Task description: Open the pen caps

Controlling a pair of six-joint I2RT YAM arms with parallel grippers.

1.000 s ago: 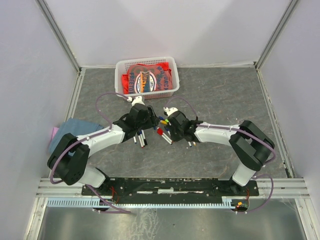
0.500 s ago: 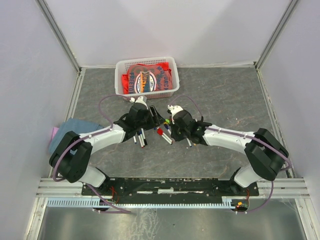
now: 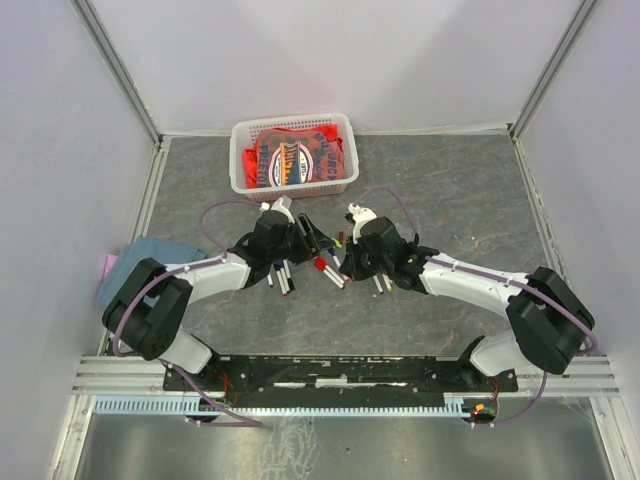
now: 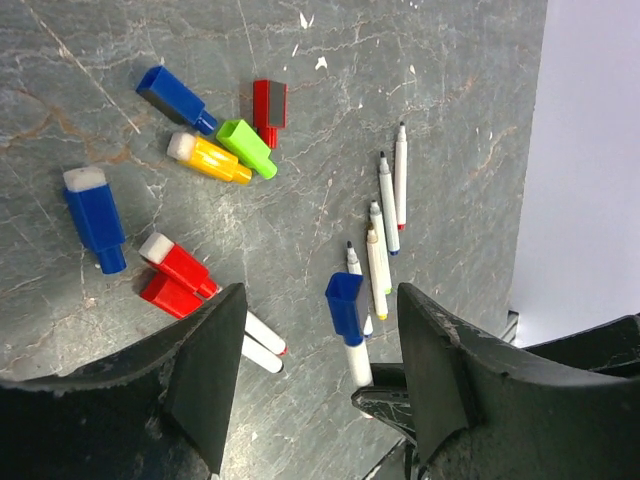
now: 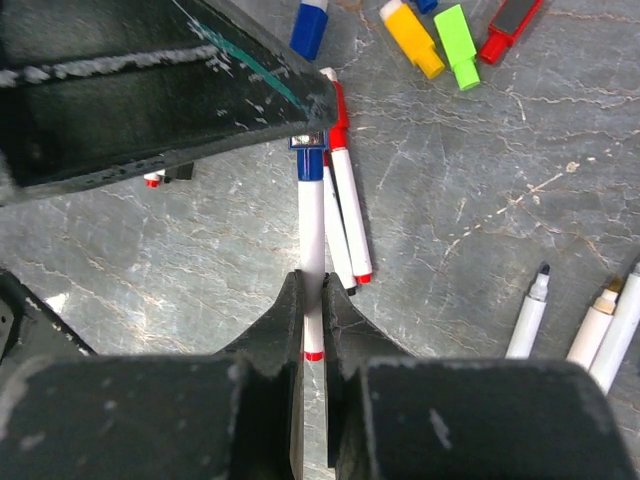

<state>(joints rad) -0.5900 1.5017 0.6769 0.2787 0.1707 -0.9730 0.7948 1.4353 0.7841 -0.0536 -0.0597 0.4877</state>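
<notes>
One thin white pen (image 5: 311, 222) sits clamped in the right gripper (image 5: 312, 292); the left gripper (image 4: 320, 318) gapes astride its boxy blue cap (image 4: 345, 303).

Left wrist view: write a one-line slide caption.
Open left pincer brackets a blue-capped pen, with loose caps and uncapped pens scattered on the grey table.

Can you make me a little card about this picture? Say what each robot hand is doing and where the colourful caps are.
Left fingers: open, one on each side of the blue cap
Right fingers: shut on the white barrel of the pen
Blue cap: on the pen, not pulled off yet
Loose caps: blue, red, green and yellow, lying on the table
Bare pens: several lying together, tips uncovered
</notes>
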